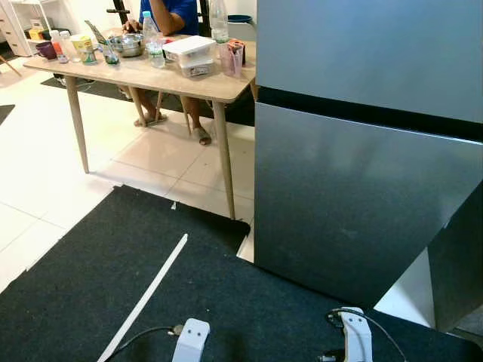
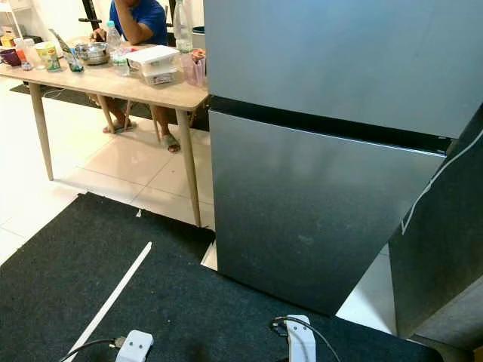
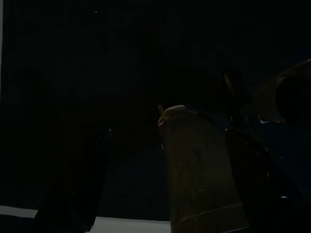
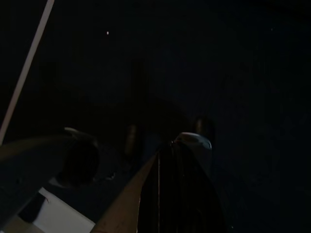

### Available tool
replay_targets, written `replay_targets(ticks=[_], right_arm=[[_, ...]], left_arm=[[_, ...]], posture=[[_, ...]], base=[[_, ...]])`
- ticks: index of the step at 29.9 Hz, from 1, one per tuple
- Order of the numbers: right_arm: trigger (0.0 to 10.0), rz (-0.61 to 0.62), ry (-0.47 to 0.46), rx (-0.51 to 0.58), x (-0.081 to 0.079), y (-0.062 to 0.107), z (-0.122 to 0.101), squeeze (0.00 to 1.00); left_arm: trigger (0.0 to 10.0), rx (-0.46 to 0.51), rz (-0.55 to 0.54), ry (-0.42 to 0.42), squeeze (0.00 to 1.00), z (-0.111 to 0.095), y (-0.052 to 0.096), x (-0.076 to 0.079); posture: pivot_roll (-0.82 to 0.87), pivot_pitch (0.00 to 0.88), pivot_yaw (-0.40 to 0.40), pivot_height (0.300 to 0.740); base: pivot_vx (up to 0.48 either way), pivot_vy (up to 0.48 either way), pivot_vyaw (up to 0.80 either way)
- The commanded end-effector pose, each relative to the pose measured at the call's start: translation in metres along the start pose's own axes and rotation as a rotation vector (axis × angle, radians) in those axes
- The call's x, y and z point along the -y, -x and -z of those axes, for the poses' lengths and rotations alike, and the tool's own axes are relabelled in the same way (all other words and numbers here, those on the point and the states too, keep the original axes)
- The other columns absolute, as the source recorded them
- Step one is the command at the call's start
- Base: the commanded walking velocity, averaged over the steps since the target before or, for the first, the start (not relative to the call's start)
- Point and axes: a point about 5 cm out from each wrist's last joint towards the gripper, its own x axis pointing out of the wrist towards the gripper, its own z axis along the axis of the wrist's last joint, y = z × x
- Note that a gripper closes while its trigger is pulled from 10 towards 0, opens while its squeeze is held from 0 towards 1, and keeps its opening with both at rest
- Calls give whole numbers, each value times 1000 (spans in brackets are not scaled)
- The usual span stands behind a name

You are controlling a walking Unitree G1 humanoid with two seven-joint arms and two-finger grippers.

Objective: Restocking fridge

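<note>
A tall silver fridge (image 1: pixel 362 188) stands straight ahead on my right, with its upper and lower doors both closed. Food items for restocking sit on the wooden table (image 1: pixel 151 75) at the back left: water bottles (image 1: pixel 152 41), stacked white plastic boxes (image 1: pixel 191 54), a metal bowl (image 1: pixel 130 44) and small jars. My left arm (image 1: pixel 190 338) and right arm (image 1: pixel 356 335) hang low over the dark mat. The left gripper (image 3: pixel 146 126) and the right gripper (image 4: pixel 165 141) appear as dim shapes in the very dark wrist views.
A person in a blue shirt (image 1: pixel 172 13) sits behind the table, feet under it. A black mat (image 1: pixel 113 279) with a white tape line (image 1: pixel 151 290) covers the floor in front of me. Pale tiles (image 1: pixel 45 166) lie to the left. A dark panel (image 2: pixel 445 249) stands right of the fridge.
</note>
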Motion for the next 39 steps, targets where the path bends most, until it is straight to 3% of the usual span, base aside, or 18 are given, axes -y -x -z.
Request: replay_targets(ticks=[1,9,14,19,23,27,28,39], right_arm=[[10000,0,28,-30,2,1,5,0],[10000,11,69,-56,4,3,11,0],[10000,0,133,-67,5,3,8,0],[10000,-17,60,-61,-6,0,11,0],[10000,-26,82,-58,-11,-2,9,0],[10000,-21,98,-53,-7,-1,8,0],[10000,5,58,-50,-1,1,10,0],[10000,11,68,-35,-1,0,4,0]], left_arm=[[10000,-11,-9,-17,0,6,2,-4],[10000,-23,1,-32,0,8,2,-1],[10000,-10,21,-47,0,0,-2,7],[10000,13,14,-77,0,-10,-1,-2],[10000,19,-4,-76,0,-11,1,-11],[10000,8,14,-77,0,-9,0,-6],[10000,9,45,-101,0,-9,-2,3],[10000,27,36,-78,0,-15,-3,1]], posture=[[-54,22,-27,740],[-60,0,-26,740],[-66,0,-8,740],[-34,0,-8,740],[-80,0,-1,740],[-73,0,12,740],[-76,0,11,740],[-83,21,7,740]], base=[[0,0,0],[0,0,0],[0,0,0],[0,0,0],[0,0,0],[0,0,0],[0,0,0],[0,0,0]])
